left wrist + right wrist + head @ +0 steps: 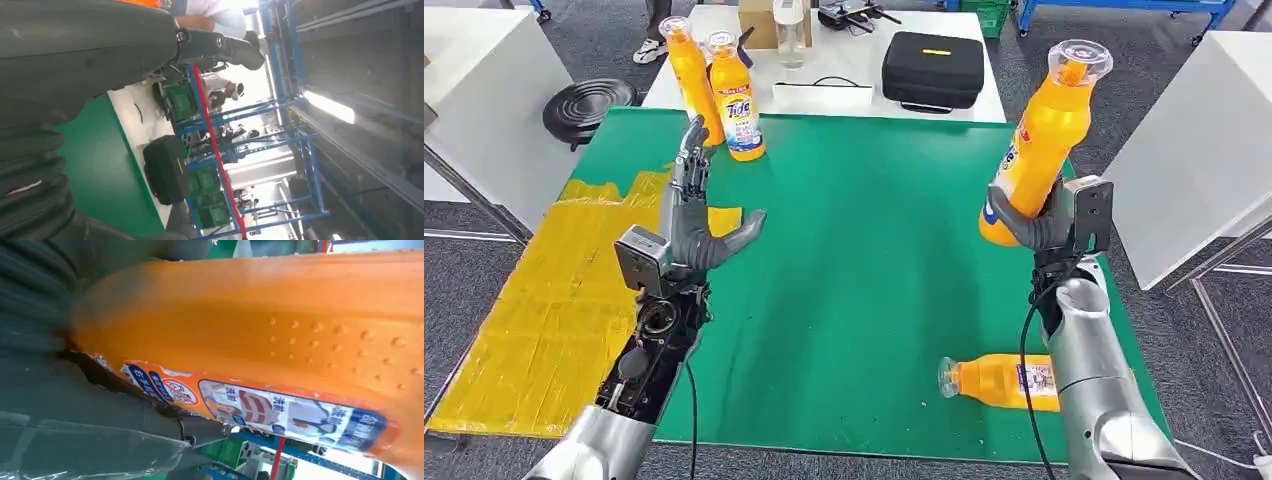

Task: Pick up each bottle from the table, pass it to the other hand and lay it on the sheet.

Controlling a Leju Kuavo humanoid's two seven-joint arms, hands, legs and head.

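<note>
Tide bottle gripped upright above green sheet by right hand | left hand raised, fingers spread, nothing held

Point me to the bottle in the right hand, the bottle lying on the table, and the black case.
Held bottle (pixel 1044 140), head view: on its orange body.
Lying bottle (pixel 996 380), head view: on its orange body, near the cap.
Black case (pixel 932 68), head view: on its lid.

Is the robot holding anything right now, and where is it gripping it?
Yes. Its right hand grips an orange bottle around its lower body, cap up and tilted. The left hand holds nothing.
</note>
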